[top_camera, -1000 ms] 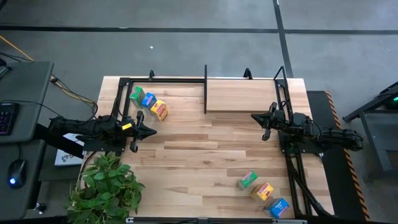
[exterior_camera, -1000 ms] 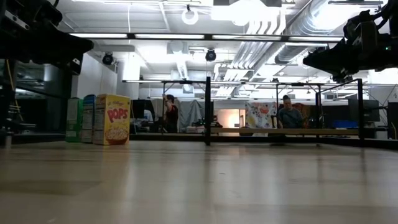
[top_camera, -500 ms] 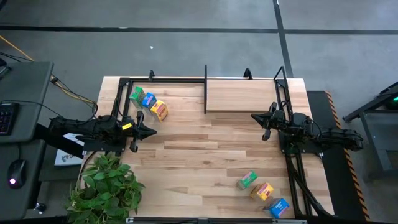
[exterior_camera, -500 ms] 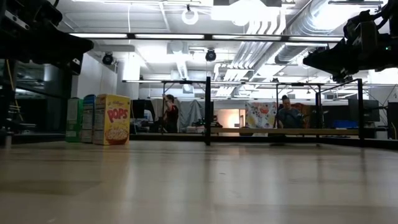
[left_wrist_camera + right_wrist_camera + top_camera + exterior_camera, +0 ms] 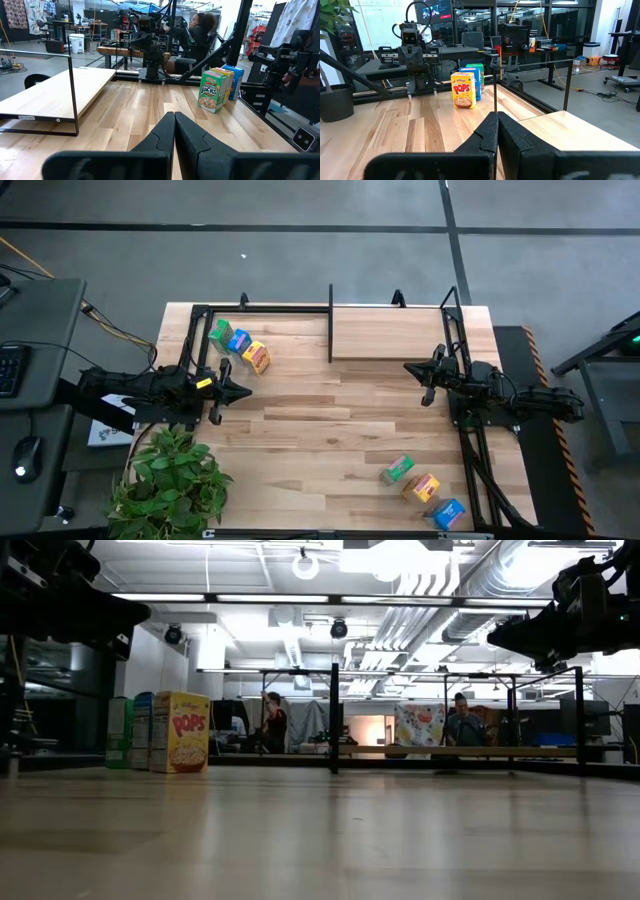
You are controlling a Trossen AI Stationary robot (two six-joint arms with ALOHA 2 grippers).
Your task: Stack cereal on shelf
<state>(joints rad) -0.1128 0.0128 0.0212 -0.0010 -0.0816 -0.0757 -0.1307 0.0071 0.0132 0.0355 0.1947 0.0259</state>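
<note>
meanwhile, both clenched grippers, left gripper (image 5: 243,391) and right gripper (image 5: 408,367), are idling at nine and three o'clock as light, stiff cereal boxes (image 5: 238,344), best pinched across their narrow sides, are waiting at ten and five o'clock (image 5: 423,486) off the shelf (image 5: 385,333).

I count six cereal boxes in the high view, in two groups of three. Upper left of the frame: one green box (image 5: 221,332), one blue box (image 5: 238,341), one yellow-orange box (image 5: 257,357). Lower right of the frame: a second green box (image 5: 398,470), a second yellow-orange box (image 5: 422,486), a second blue box (image 5: 449,513). That makes two of each colour. I see one shelf (image 5: 388,334) at top centre, two arms, one potted plant (image 5: 172,480) at lower left, and two people in the low view's background.
</note>
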